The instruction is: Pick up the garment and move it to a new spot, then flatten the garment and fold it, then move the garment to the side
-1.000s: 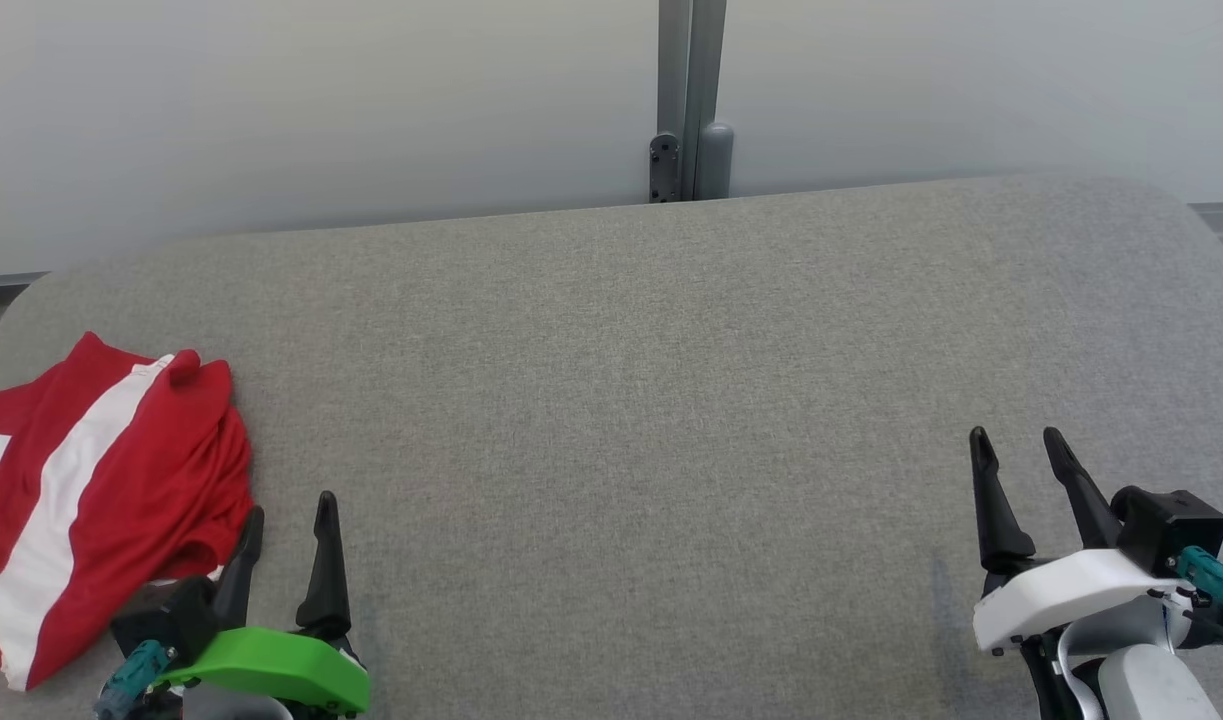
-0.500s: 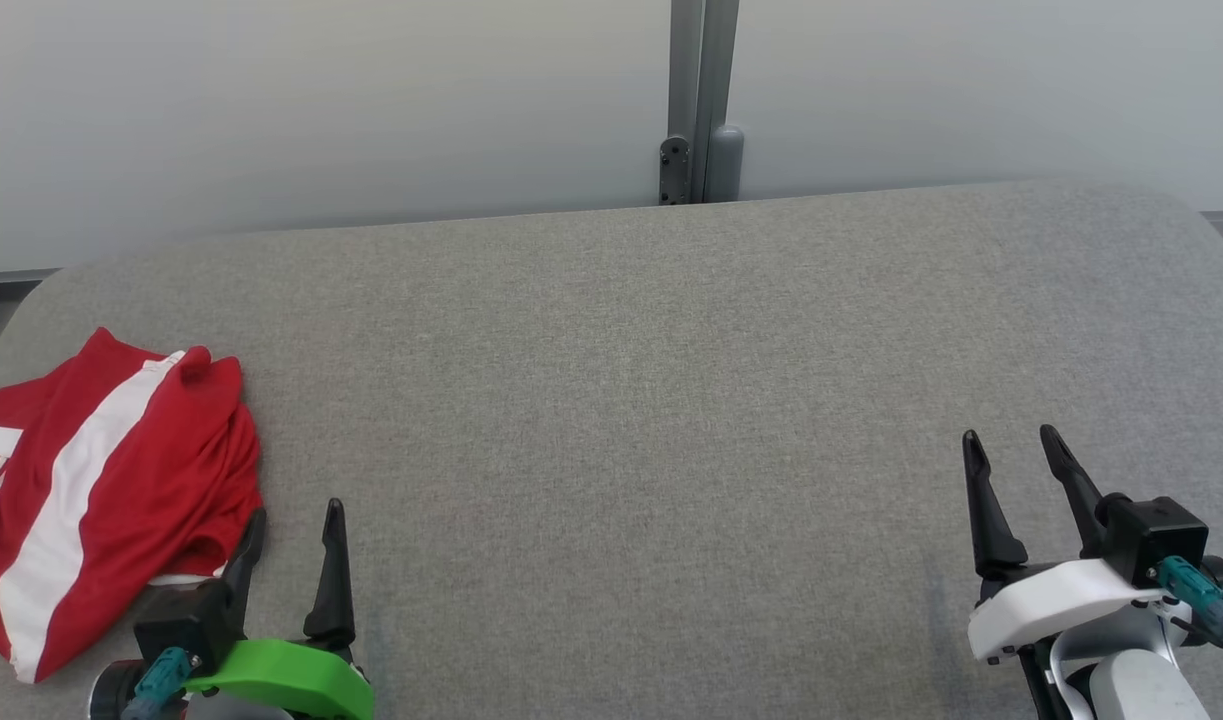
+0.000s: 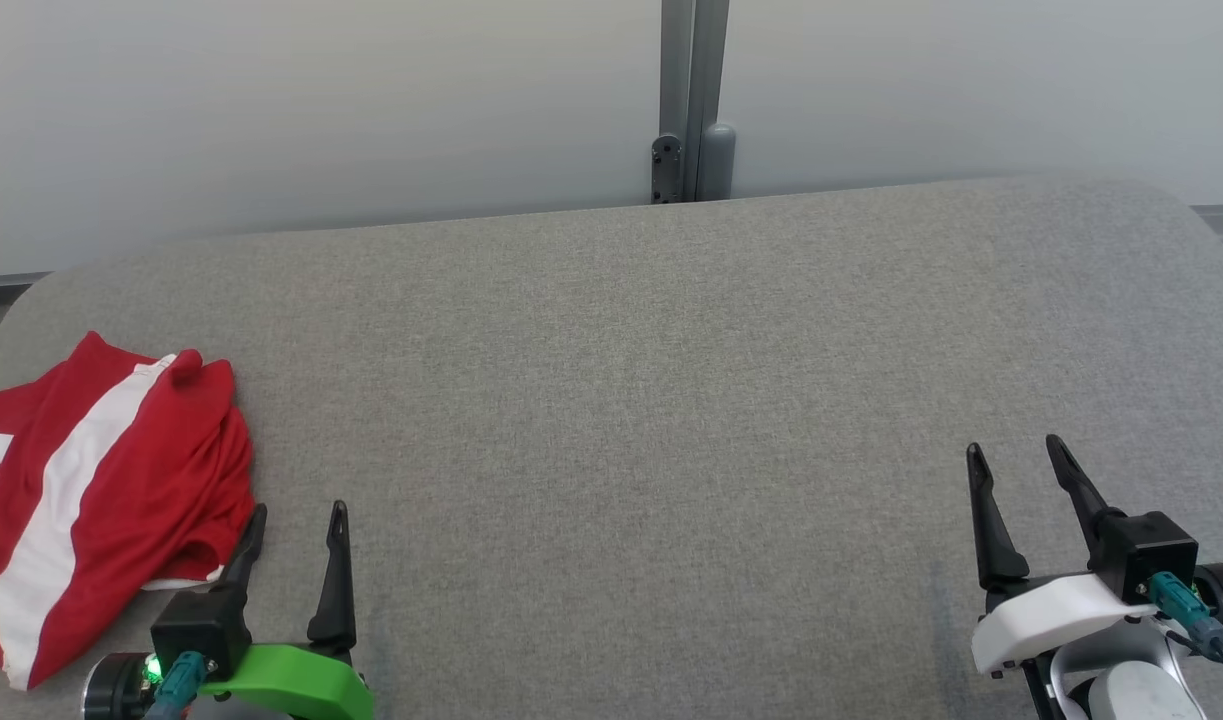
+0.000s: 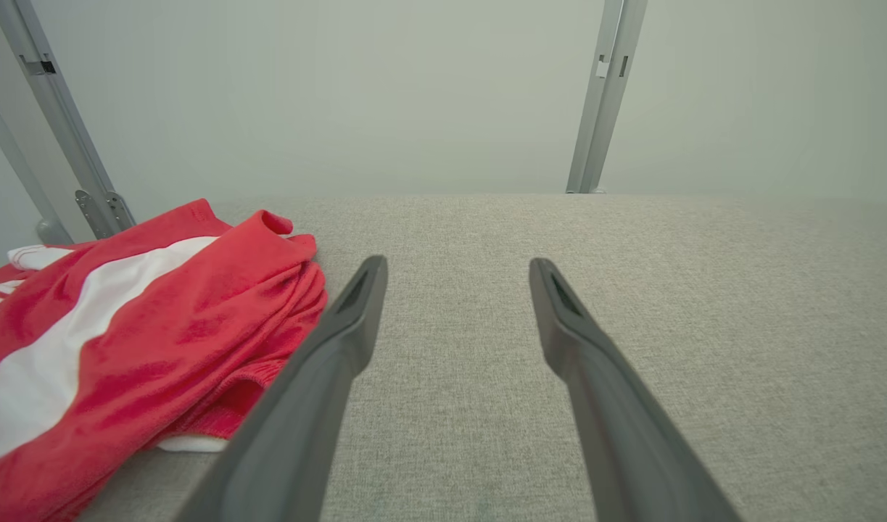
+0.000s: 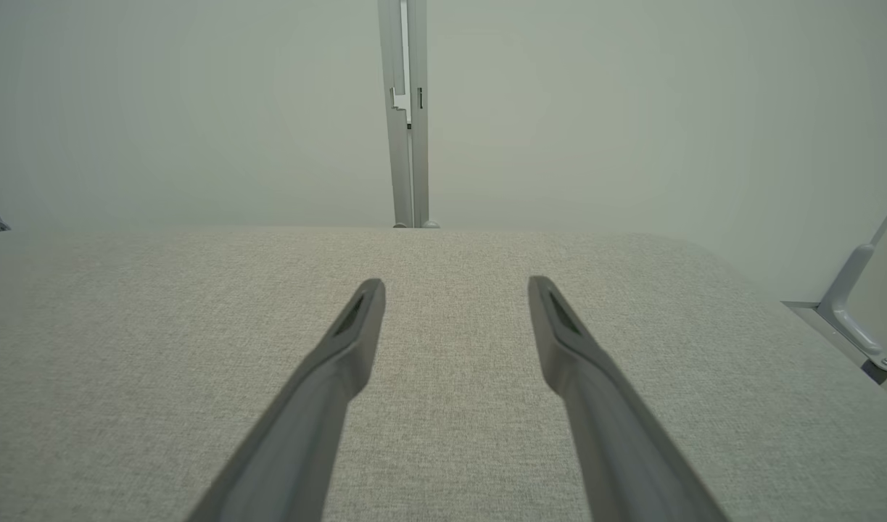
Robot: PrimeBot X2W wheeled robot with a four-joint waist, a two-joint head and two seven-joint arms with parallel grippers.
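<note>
The garment is red with a broad white stripe and lies crumpled at the left edge of the grey padded table. My left gripper stands open just right of the garment's lower hem, with nothing between its fingers. In the left wrist view the garment lies left of the left gripper, close beside its left finger. My right gripper is open and empty at the lower right, far from the garment. The right wrist view has the right gripper over bare table fabric.
A pale wall with a grey metal post stands behind the table's far edge. The table's rounded corners show at the far left and far right. A metal bracket sits beyond the right corner in the right wrist view.
Both grippers have drawn back slightly toward the bottom of the head view and stay open. The garment lies as before. The head camera shifted a little.
</note>
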